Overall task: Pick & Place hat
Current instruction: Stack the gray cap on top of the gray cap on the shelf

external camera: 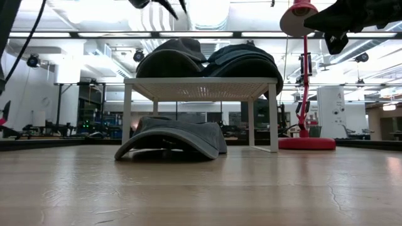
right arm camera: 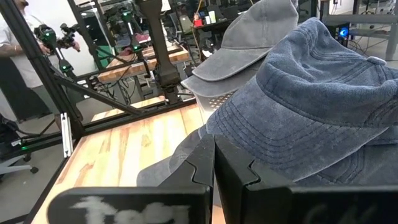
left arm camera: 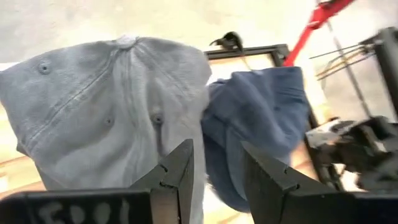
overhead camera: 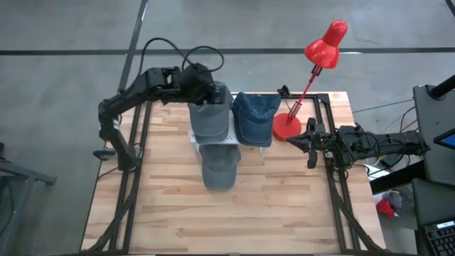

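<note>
High view: I have the left gripper (overhead camera: 213,94) above the grey hat (overhead camera: 210,117), which rests on the white rack (overhead camera: 193,139) beside the blue hat (overhead camera: 254,117). A second grey hat (overhead camera: 218,167) lies on the table (overhead camera: 284,206) in front of the rack, partly under it. In the left wrist view my fingers (left arm camera: 180,168) stand parted with nothing between them, clear of the grey crown below. I judge this the release step: the hat is set on the rack and let go. My right gripper (overhead camera: 311,146) waits at the table's right edge near the red lamp (overhead camera: 288,126), its jaws shut on nothing. The next move, as I judge it, calls for swinging the left arm toward the front, to the second grey hat on the table.
</note>
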`<state>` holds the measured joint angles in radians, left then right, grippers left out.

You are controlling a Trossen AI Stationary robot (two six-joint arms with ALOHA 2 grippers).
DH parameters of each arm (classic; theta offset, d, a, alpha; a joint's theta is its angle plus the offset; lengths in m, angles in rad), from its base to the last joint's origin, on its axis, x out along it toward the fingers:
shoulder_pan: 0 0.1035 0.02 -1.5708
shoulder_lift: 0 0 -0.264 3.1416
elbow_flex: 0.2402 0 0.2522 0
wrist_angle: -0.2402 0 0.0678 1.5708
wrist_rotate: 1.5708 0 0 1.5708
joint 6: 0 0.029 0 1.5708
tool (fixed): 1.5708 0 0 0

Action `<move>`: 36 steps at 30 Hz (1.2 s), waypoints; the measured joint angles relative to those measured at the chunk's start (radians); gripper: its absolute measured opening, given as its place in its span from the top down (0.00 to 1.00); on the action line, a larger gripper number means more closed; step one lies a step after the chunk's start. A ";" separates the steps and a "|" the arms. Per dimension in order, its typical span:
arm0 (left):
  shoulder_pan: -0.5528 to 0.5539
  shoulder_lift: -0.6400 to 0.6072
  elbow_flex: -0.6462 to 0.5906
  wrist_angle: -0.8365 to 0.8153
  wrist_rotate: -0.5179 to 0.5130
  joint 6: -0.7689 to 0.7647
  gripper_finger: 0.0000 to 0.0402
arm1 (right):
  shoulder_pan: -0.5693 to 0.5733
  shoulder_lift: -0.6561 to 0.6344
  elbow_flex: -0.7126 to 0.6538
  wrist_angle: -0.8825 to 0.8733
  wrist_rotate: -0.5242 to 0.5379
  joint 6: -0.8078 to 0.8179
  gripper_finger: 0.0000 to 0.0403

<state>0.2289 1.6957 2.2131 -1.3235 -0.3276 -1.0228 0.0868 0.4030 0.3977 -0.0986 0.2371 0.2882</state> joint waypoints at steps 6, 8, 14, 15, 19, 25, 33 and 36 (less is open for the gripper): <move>-0.112 -0.058 0.000 0.007 -0.016 -0.025 0.71 | 0.000 0.000 0.000 0.000 0.000 0.000 0.98; -0.171 -0.062 0.000 0.007 -0.020 -0.053 0.71 | 0.000 0.000 0.000 0.000 0.000 0.000 0.98; -0.361 -0.043 -0.008 0.004 -0.070 -0.205 0.71 | 0.000 0.000 0.000 0.000 0.000 0.000 0.98; -0.392 -0.036 -0.009 0.003 -0.079 -0.237 0.71 | 0.000 0.000 0.000 0.000 0.000 0.000 0.98; -0.498 0.004 -0.010 -0.003 -0.139 -0.359 0.72 | 0.000 0.000 0.000 0.000 0.000 0.000 0.98; -0.592 0.089 -0.010 -0.011 -0.189 -0.492 0.72 | 0.000 0.000 0.000 0.000 0.000 0.000 0.98; -0.612 0.224 -0.010 -0.067 -0.188 -0.587 0.72 | 0.000 0.000 0.000 0.000 0.000 0.000 0.98; -0.612 0.274 -0.011 -0.085 -0.188 -0.604 0.72 | 0.000 0.000 0.000 0.000 0.000 0.000 0.98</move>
<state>-0.3832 1.9693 2.2024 -1.4084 -0.5152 -1.6267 0.0868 0.4026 0.3977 -0.0990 0.2367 0.2882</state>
